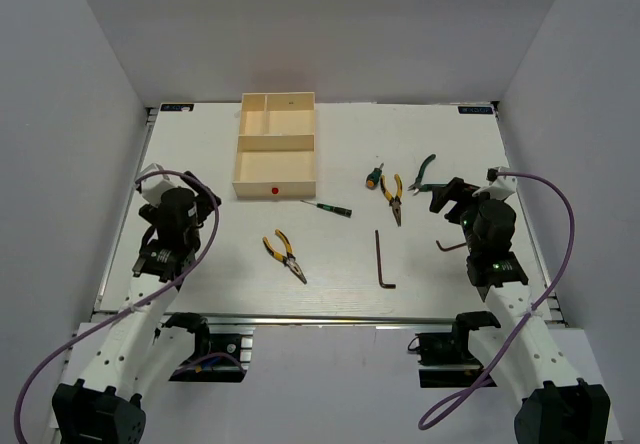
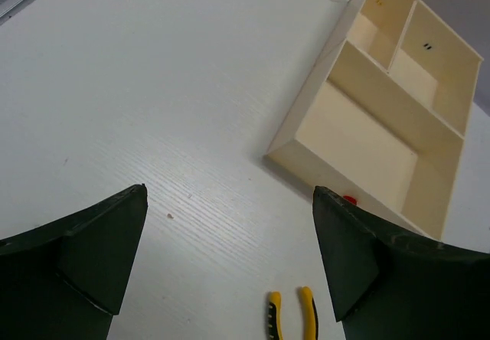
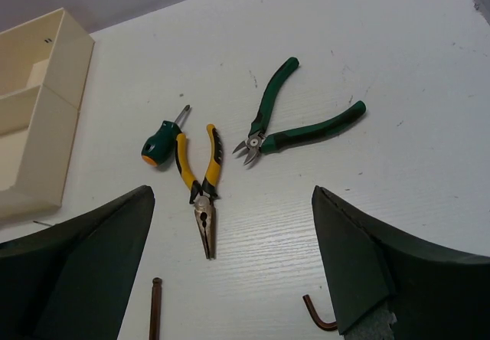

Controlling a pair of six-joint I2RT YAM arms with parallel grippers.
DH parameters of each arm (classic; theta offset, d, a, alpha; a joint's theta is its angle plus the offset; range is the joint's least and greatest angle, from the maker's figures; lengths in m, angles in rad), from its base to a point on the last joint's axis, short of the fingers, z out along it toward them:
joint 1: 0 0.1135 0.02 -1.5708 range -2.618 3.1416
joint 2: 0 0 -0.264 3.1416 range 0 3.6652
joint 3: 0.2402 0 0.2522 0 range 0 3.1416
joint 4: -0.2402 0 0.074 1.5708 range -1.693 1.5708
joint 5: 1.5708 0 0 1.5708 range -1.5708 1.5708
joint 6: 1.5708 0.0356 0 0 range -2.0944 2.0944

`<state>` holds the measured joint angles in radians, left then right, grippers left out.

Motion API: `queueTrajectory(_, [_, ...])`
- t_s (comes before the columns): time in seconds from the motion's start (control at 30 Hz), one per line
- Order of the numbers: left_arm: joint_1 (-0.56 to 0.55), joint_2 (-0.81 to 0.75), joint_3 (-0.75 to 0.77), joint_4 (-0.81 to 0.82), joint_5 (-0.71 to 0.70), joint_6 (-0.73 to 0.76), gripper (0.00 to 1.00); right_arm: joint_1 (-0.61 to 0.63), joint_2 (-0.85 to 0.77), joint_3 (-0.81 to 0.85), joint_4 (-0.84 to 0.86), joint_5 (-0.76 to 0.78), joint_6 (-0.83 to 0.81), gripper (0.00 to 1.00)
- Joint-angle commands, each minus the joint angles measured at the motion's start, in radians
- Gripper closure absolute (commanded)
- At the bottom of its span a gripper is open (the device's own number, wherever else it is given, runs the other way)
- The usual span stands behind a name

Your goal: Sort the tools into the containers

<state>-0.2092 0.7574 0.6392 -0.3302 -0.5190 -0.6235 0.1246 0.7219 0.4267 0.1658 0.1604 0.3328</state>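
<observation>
White table (image 1: 330, 264), matte, faint wood grain. Plain pale grey walls box it in on three sides: back wall (image 1: 330, 24), left wall (image 1: 60, 114), right wall (image 1: 590, 84), all bare. Silver metal rail (image 1: 330, 319) along the table's near edge. Small far-left label (image 1: 176, 108) and far-right label (image 1: 477, 110) at the far corners, text unreadable. Light soft and even, shadows faint.

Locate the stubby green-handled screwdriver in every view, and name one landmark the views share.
Top external: the stubby screwdriver lies right of centre, just left of the yellow-handled pliers.
Left wrist: not in it.
Right wrist: it lies left of centre, against the same pliers' handles.
Shared landmark: the cream tray, upper right in the left wrist view and at the left edge in the right wrist view.
</observation>
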Motion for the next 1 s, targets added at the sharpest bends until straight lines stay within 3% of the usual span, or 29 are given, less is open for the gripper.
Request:
queueTrajectory(0.0, [-0.002,0.008,0.077,-0.076,-0.031,-0.033,0.02,0.001,-0.010,-0.013,0.018,0.001,-0.003,0.11])
queueTrajectory(0.17, [-0.002,0.100,0.145,-0.121,0.126,0.090,0.02,0.001,-0.004,-0.003,-0.002,0.002,-0.005,0.11])
queueTrajectory(0.5, [-0.002,0.344,0.191,-0.300,0.324,0.018,0.02,-0.002,0.025,-0.008,0.003,0.013,0.008,0.11])
queueTrajectory(0.73, [-0.033,0.404,-0.005,-0.173,0.510,-0.087,0.09,0.000,0.054,-0.009,-0.012,-0.013,0.025,0.11])
queueTrajectory(0.97, [-0.128,0.513,-0.038,-0.096,0.533,-0.157,0.15,0.000,0.048,-0.022,0.005,-0.018,0.029,0.11])
